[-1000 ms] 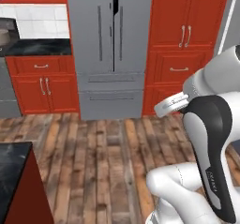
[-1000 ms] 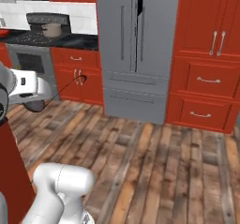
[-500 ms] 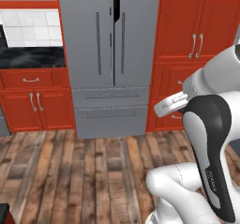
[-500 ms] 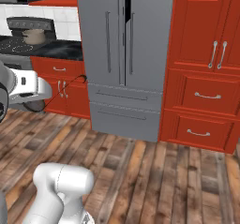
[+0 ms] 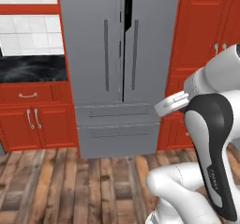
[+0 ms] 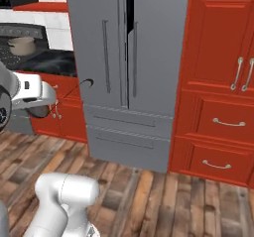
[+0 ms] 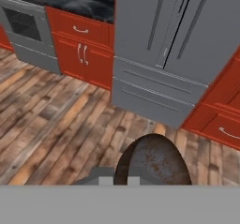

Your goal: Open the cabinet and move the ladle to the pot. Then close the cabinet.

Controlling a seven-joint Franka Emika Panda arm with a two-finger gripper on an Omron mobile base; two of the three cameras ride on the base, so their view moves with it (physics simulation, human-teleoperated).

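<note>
The glossy red cabinet with raised-panel doors and paired vertical silver bar handles (image 6: 218, 42) stands shut, well off to the right of my end effector (image 6: 35, 102), with the tall grey double-door fridge (image 6: 126, 57) between them. I can place the ladle; it sits in my gripper. The small round silvery-tan pot (image 6: 22, 45) rests on the dark stove top, up and beyond the end effector and well apart from it.

The end effector hangs low in front of the red lower cupboards (image 7: 82, 40), and it is clenched on the ladle: the bowl shows at its tips in the hand view.

The ladle is already taken out but not yet in the pot, in my judgement. The main risk is the approach: the arm is folded tight against the base, and a reach toward the handles from this far off could end at full stretch, hooking the bar poorly or slipping off it. Swinging across could also clip the fridge front. Choosing the wrong red door is a further hazard, since several look alike.

The right base view gives me the pot and the cabinet handles. The left base view hides that side behind the white arm (image 5: 211, 138), but shows the black tabletop (image 5: 33, 68) and white wall tiles (image 5: 30, 33). The hand view adds the oven front (image 7: 26, 26) and the wood plank floor (image 7: 61, 124).
</note>
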